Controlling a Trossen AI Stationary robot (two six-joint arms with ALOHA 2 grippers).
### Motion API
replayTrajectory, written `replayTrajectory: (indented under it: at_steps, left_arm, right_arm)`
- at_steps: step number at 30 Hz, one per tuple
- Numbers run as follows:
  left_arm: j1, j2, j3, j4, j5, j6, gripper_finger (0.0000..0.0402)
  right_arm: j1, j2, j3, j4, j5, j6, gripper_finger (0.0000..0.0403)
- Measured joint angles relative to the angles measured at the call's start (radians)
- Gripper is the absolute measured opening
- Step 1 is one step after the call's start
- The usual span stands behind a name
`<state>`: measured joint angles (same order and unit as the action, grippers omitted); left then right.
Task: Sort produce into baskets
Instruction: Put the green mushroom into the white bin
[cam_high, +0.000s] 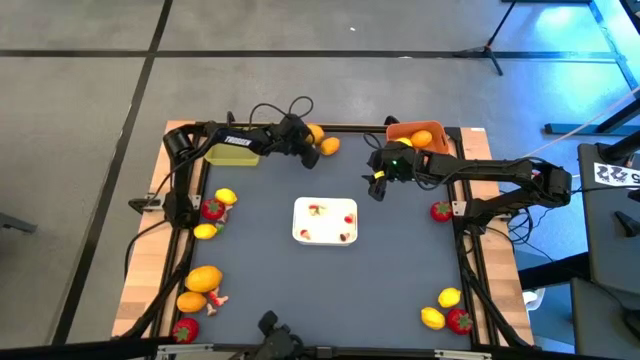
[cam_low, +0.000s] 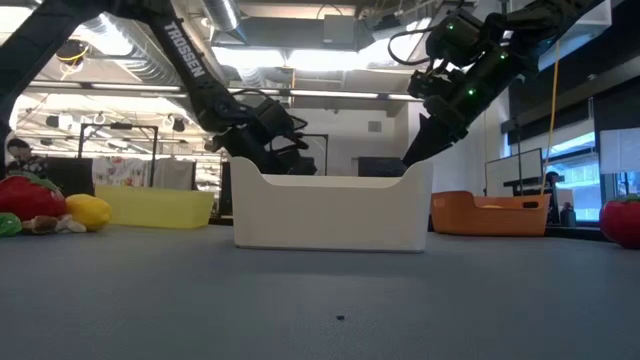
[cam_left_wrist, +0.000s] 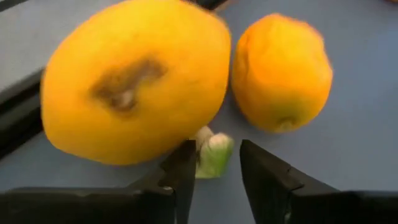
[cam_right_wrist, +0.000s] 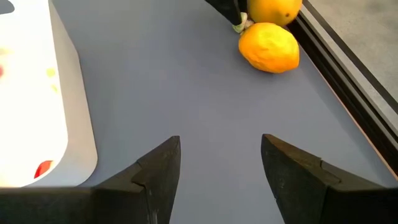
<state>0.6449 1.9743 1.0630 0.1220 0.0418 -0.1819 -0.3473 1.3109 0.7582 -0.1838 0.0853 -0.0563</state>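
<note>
Grey mat (cam_high: 400, 260) on a wood-edged table, baskets at the far edge.

Near left: big orange fruit (cam_high: 204, 278), smaller orange one (cam_high: 190, 301), strawberry (cam_high: 185, 329). Near right: two lemons (cam_high: 449, 297) (cam_high: 432, 318) and a strawberry (cam_high: 459, 320).

Middle: white tray (cam_high: 300, 208) at centre. Left of it, two lemons (cam_high: 226, 197) (cam_high: 204, 231) with a strawberry (cam_high: 212, 209) between them. Lone strawberry (cam_high: 441, 211) at the right edge.

Right gripper (cam_right_wrist: 221, 140) hangs above bare mat between the tray and the orange basket (cam_high: 400, 129), fingers wide, holding nothing.

Far: left gripper (cam_left_wrist: 216, 146) is at a pair of orange fruits (cam_left_wrist: 134, 81) (cam_left_wrist: 281, 71), just right of the yellow basket (cam_high: 232, 153). Its fingers stand narrow, with a small green-and-white object (cam_left_wrist: 214, 155) in the gap. It touches one finger and is not clamped.

Count: 4 strawberries and 10 yellow or orange fruits, two of them (cam_high: 421, 139) already in the orange basket. 2 baskets, 1 tray.

Step, as I judge it: the pick of the small object beside the far fruits. Next it needs the fingers shut on the object, a lift, and a short carry to a basket. The object is a thin hold, so it may slip.
</note>
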Motion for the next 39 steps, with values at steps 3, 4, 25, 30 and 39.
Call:
replayTrajectory:
  at_steps: [3,4,25,30,39]
  left_arm:
    - [0.006,0.000,0.000,-0.017,0.002,0.021,0.0094]
    - [0.008,0.000,0.000,-0.017,0.002,0.030,0.0086]
    - [-0.023,-0.109,-0.001,-0.126,-0.002,0.239,0.0015]
    - [-0.081,-0.210,-0.001,-0.203,0.003,0.286,0.0016]
    - [-0.231,-0.370,-0.001,-0.306,0.041,0.372,0.0017]
  right_arm:
    - [0.000,0.000,0.000,0.000,0.000,0.000,0.0223]
    - [0.000,0.000,0.000,0.000,0.000,0.000,0.0223]
    - [0.000,0.000,0.000,-0.054,0.000,0.004,0.0223]
    - [0.000,0.000,0.000,-0.054,0.000,0.007,0.0223]
    - [0.000,0.000,0.000,-0.054,0.000,0.007,0.0223]
